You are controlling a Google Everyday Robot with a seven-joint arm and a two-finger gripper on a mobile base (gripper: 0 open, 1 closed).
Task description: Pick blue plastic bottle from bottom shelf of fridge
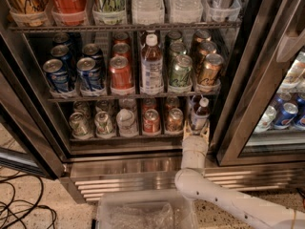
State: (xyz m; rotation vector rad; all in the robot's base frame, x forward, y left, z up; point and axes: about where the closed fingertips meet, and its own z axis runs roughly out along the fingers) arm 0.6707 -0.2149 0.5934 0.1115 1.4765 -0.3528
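A tall stainless-steel drinks fridge (125, 165) with a dark interior stands open, its ribbed steel grille (128, 186) running along the base. The small clear blue plastic bottle (200, 111), with a white screw cap and a dark red-brown drink, stands upright at the far right end of the bottom shelf (119, 139), a thin dark rack with a steel front lip. The white robot arm (217, 197) rises from the lower right corner, bends above the grille and reaches straight up to that shelf. Its pincer (197, 130) sits at the lower part of the bottle and hides the bottle's base; it is not clamped on the bottle, only set around it. To the left of the bottle on the same shelf stand a bronze can (174, 119), a red can (151, 121) and several silver-green cans (104, 123). On the rack above stand a taller white-capped bottle with a large pale label (151, 65), blue soda cans (76, 71), a red soda can (121, 73), green cans (180, 70) and gold cans (208, 70). A glass door (259, 85) with a steel frame stands just right of the bottle. On the speckled floor in front lie a clear plastic bin (143, 213) and black cables (19, 209).
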